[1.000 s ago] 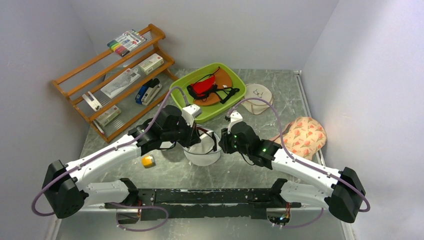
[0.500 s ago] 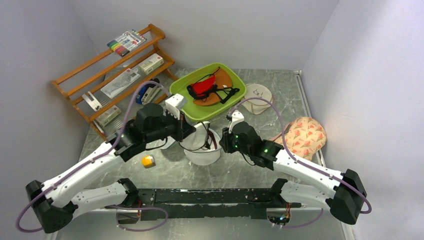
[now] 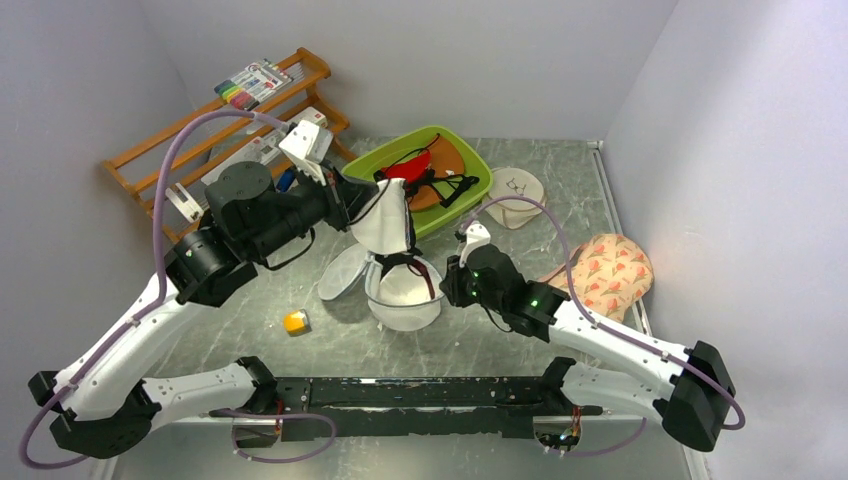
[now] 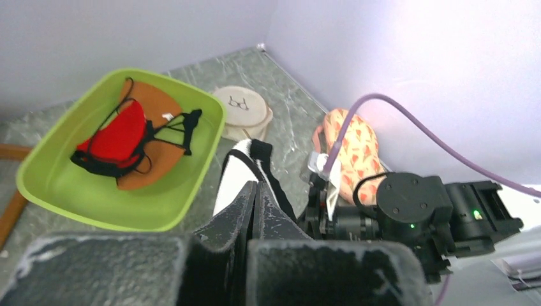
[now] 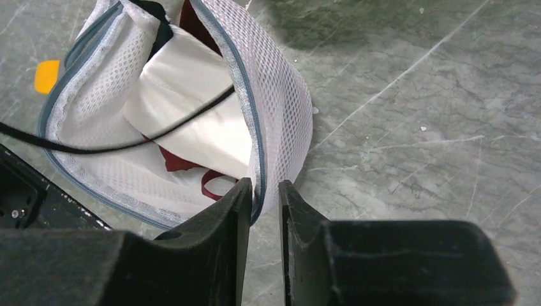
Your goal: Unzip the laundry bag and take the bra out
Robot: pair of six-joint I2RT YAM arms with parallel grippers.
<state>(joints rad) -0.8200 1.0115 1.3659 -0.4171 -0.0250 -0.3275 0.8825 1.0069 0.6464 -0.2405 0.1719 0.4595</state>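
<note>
My left fingers (image 4: 229,220), clenched on the bra (image 3: 386,214), have hoisted one cup above the bag (image 3: 405,300), whose rim my right fingers (image 5: 224,217) pinch, straps trailing inside, so it's about half out.

Top external: high, behind the arm bases, looking down on the whole bench (image 3: 560,180). Left wrist: raised, looks along left tool (image 4: 254,188), green tray (image 4: 57,185) upper left, right arm (image 4: 415,204) lower right. Right wrist: low, very close on the laundry bag (image 5: 281,108). Top shares tray and bag with them.
</note>
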